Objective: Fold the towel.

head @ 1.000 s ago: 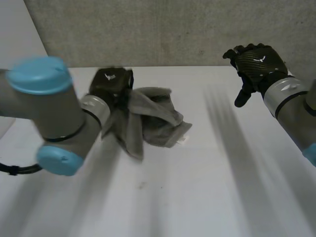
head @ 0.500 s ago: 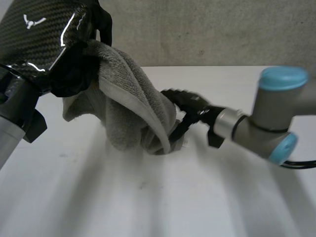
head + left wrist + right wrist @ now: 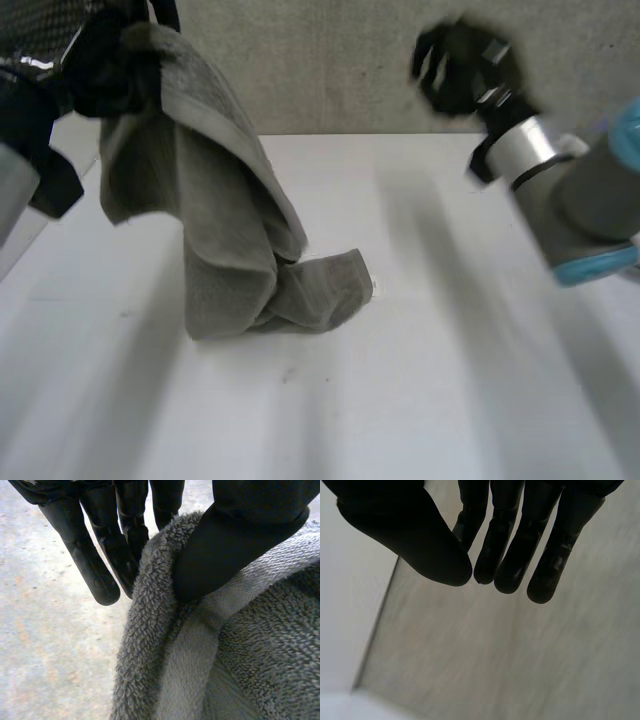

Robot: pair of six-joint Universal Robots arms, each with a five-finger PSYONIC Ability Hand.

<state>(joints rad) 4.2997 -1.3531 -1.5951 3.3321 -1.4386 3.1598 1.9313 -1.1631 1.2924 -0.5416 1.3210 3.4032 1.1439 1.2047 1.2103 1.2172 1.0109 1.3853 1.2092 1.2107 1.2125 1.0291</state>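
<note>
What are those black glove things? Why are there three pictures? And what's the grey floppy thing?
Those are a robot's two hands. One picture comes from a camera looking down at the white table. The other two come from cameras on the wrists, each looking along its own palm. The grey thing is a towel. The left hand pinches it between thumb and fingers and holds it up, while the towel's lower end rests crumpled on the table. The right hand is raised, open and holding nothing.
</note>
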